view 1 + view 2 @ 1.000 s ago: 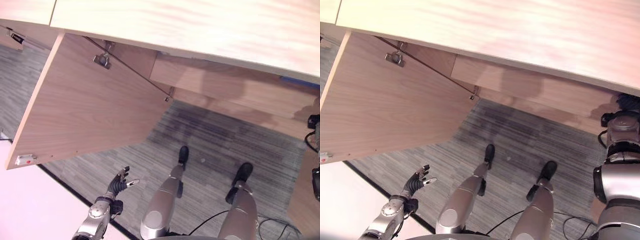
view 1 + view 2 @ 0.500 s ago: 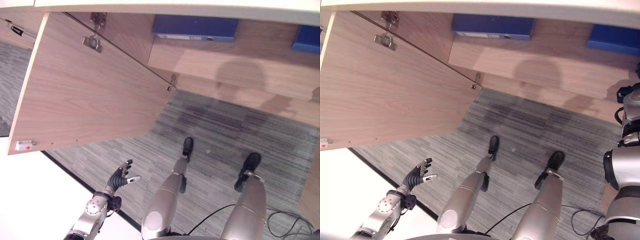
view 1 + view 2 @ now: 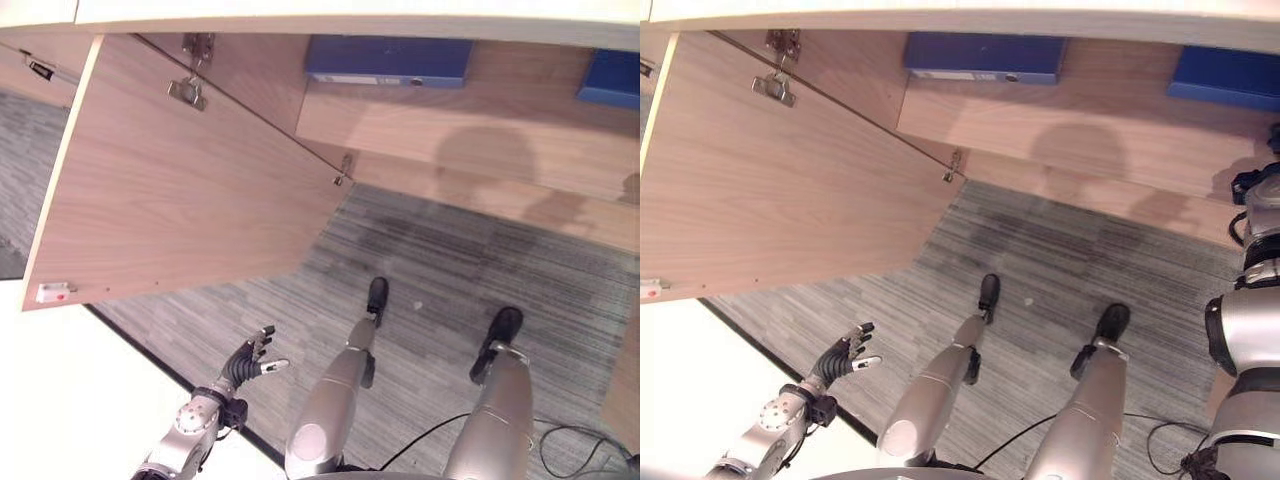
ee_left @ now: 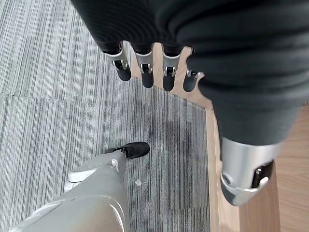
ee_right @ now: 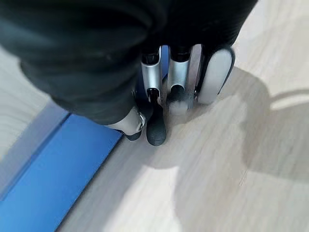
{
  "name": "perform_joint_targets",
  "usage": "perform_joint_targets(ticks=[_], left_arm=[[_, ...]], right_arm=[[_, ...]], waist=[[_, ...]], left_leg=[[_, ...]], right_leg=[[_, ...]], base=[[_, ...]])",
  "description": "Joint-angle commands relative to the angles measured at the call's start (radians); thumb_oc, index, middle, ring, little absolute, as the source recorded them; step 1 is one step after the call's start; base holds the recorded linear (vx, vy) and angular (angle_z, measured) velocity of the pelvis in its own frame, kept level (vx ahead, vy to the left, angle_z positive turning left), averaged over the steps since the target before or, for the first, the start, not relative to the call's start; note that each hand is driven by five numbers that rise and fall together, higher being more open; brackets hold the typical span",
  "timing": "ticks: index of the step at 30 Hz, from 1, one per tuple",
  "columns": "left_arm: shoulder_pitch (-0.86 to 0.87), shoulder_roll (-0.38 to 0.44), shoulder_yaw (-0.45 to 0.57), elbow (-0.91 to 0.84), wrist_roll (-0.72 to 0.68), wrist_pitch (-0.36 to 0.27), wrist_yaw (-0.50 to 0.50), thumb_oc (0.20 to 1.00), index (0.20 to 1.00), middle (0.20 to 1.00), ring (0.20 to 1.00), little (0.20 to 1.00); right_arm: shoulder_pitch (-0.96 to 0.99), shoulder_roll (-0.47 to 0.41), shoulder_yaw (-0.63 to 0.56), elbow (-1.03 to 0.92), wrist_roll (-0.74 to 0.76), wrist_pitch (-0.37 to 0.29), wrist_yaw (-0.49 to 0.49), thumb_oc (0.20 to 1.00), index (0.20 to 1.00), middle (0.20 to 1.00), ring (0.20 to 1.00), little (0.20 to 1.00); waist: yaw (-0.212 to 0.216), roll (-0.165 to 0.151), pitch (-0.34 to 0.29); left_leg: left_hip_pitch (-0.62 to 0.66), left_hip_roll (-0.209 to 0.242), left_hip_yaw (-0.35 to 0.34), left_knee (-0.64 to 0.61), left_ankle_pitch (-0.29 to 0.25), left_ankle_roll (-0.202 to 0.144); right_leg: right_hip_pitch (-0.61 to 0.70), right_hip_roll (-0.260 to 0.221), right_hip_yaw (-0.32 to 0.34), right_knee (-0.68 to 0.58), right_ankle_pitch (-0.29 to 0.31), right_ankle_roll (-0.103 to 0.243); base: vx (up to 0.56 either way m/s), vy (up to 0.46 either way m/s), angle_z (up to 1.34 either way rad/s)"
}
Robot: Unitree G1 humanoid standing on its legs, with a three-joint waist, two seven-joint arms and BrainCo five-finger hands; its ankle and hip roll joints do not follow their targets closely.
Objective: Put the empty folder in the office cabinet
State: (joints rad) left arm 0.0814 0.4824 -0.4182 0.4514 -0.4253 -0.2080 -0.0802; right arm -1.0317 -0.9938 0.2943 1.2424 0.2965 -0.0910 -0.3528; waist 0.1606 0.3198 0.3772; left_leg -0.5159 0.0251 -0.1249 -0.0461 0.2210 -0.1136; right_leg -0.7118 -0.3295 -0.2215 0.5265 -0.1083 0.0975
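Two blue folders lie flat inside the open wooden cabinet [image 3: 450, 120]. One folder [image 3: 390, 60] sits at the back middle of the shelf, the other blue folder [image 3: 1225, 78] at the far right. In the right wrist view my right hand [image 5: 179, 82] hovers low over the wooden shelf with relaxed fingers, its fingertips [image 5: 155, 131] at the edge of the right-hand folder [image 5: 58, 179]. My left hand [image 3: 250, 362] hangs open and empty low at the left, above the grey carpet; its straight fingers [image 4: 145, 72] show in the left wrist view.
The cabinet door [image 3: 190, 190] swings wide open to the left, with hinges [image 3: 186, 90] on its inner face. Striped grey carpet [image 3: 440, 260] lies in front of the cabinet. A white surface [image 3: 60, 400] with a dark edge fills the lower left.
The camera has tilted down since a second ago, bringing the shelf and both folders into view. The left hand has drifted slightly. The right arm is moving.
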Motion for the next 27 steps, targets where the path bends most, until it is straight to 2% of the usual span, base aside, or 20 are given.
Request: perform_joint_targets(ticks=[1,2,3,4,7,11,12,16,18,22,23,25,27], left_arm=[[0.001,0.031,0.025,0.064,-0.015,-0.006,0.009,1.000,1.000,1.000,1.000,1.000],[0.007,0.024,0.037,0.072,-0.014,-0.004,0.009,1.000,1.000,1.000,1.000,1.000],[0.009,0.011,0.056,0.093,-0.014,0.000,0.012,1.000,1.000,1.000,1.000,1.000],[0.007,-0.003,0.076,0.123,-0.009,0.005,0.017,1.000,1.000,1.000,1.000,1.000],[0.021,-0.046,0.144,0.178,-0.015,0.011,0.026,1.000,1.000,1.000,1.000,1.000],[0.028,-0.083,0.223,0.279,0.020,0.033,0.044,1.000,1.000,1.000,1.000,1.000],[0.033,-0.101,0.247,0.318,0.046,0.040,0.046,1.000,1.000,1.000,1.000,1.000],[0.023,-0.123,0.272,0.443,0.105,0.062,0.052,1.000,1.000,1.000,1.000,1.000],[0.020,-0.130,0.298,0.514,0.148,0.062,0.064,1.000,1.000,1.000,1.000,1.000],[0.025,-0.142,0.325,0.538,0.130,0.066,0.058,1.000,1.000,1.000,1.000,1.000],[0.009,-0.148,0.347,0.538,0.082,0.062,0.067,1.000,1.000,1.000,1.000,1.000],[0.009,-0.147,0.347,0.538,0.082,0.062,0.067,1.000,1.000,1.000,1.000,1.000],[-0.023,-0.153,0.365,0.548,0.043,0.055,0.087,1.000,1.000,1.000,1.000,1.000]], right_arm=[[0.061,0.012,-0.077,-0.151,0.094,-0.110,-0.008,0.200,0.200,0.200,0.200,0.200],[0.125,0.046,-0.117,-0.214,0.099,-0.121,-0.012,0.200,0.200,0.200,0.200,0.200],[0.183,0.081,-0.144,-0.274,0.097,-0.135,-0.016,0.529,0.529,0.529,0.529,0.529],[0.255,0.125,-0.182,-0.342,0.090,-0.147,-0.021,1.000,1.000,1.000,1.000,1.000],[0.513,0.284,-0.296,-0.565,0.108,-0.189,0.008,1.000,1.000,1.000,1.000,1.000],[0.793,0.462,-0.357,-0.763,0.054,-0.175,0.061,1.000,1.000,1.000,1.000,1.000],[0.896,0.533,-0.363,-0.804,0.044,-0.166,0.097,1.000,1.000,1.000,1.000,1.000],[0.982,0.634,-0.331,-0.724,0.059,-0.141,0.131,1.000,1.000,1.000,1.000,1.000],[1.031,0.666,-0.259,-0.665,-0.003,-0.094,0.182,1.000,1.000,1.000,1.000,1.000],[1.069,0.692,-0.222,-0.603,-0.049,-0.067,0.221,1.000,1.000,1.000,1.000,1.000],[1.066,0.712,-0.196,-0.542,-0.071,-0.048,0.232,1.000,1.000,1.000,1.000,1.000],[1.065,0.712,-0.196,-0.540,-0.071,-0.049,0.232,1.000,1.000,1.000,1.000,1.000],[1.053,0.734,-0.162,-0.455,-0.105,-0.024,0.239,1.000,1.000,1.000,1.000,1.000]], waist=[[0.023,-0.055,0.012],[0.016,-0.066,0.011],[0.005,-0.077,0.012],[-0.007,-0.093,0.009],[-0.039,-0.138,-0.001],[-0.078,-0.196,-0.029],[-0.099,-0.226,-0.052],[-0.123,-0.275,-0.107],[-0.131,-0.308,-0.155],[-0.135,-0.318,-0.175],[-0.136,-0.323,-0.183],[-0.137,-0.324,-0.181],[-0.135,-0.327,-0.190]], left_leg=[[0.111,0.081,-0.019,-0.021,-0.097,-0.080],[0.119,0.084,-0.016,-0.020,-0.101,-0.079],[0.126,0.088,-0.013,-0.019,-0.104,-0.078],[0.138,0.091,-0.009,-0.019,-0.109,-0.077],[0.184,0.100,-0.005,-0.017,-0.129,-0.069],[0.246,0.103,0.011,-0.018,-0.151,-0.052],[0.277,0.101,0.021,-0.020,-0.166,-0.047],[0.338,0.091,0.050,-0.025,-0.188,-0.040],[0.397,0.082,0.073,-0.029,-0.211,-0.026],[0.451,0.078,0.074,-0.031,-0.228,-0.007],[0.473,0.076,0.057,-0.030,-0.225,0.000],[0.475,0.076,0.057,-0.030,-0.225,0.000],[0.489,0.075,0.020,-0.022,-0.221,0.006]], right_leg=[[0.182,0.014,-0.030,-0.136,-0.006,0.091],[0.199,0.017,-0.032,-0.150,0.000,0.093],[0.211,0.021,-0.030,-0.160,0.007,0.094],[0.232,0.024,-0.029,-0.178,0.015,0.097],[0.302,0.036,-0.026,-0.221,0.038,0.106],[0.385,0.041,-0.027,-0.286,0.077,0.117],[0.431,0.042,-0.028,-0.336,0.097,0.124],[0.512,0.041,-0.029,-0.423,0.145,0.142],[0.563,0.038,-0.026,-0.442,0.166,0.150],[0.581,0.027,-0.027,-0.383,0.156,0.153],[0.592,0.033,-0.010,-0.332,0.169,0.157],[0.594,0.033,-0.010,-0.331,0.168,0.157],[0.602,0.075,0.069,-0.277,0.174,0.164]], base=[[0.05,0.018,0.03],[0.05,0.018,-0.01],[0.05,0.023,-0.07],[0.05,0.028,-0.16],[0.09,0.037,-0.14],[0.09,0.091,-0.19],[0.11,0.134,-0.16],[0.10,0.122,-0.23],[0.09,0.181,-0.23],[0.02,0.123,-0.07],[-0.02,0.032,0.05],[-0.03,0.006,0.10],[-0.08,-0.057,0.08]])
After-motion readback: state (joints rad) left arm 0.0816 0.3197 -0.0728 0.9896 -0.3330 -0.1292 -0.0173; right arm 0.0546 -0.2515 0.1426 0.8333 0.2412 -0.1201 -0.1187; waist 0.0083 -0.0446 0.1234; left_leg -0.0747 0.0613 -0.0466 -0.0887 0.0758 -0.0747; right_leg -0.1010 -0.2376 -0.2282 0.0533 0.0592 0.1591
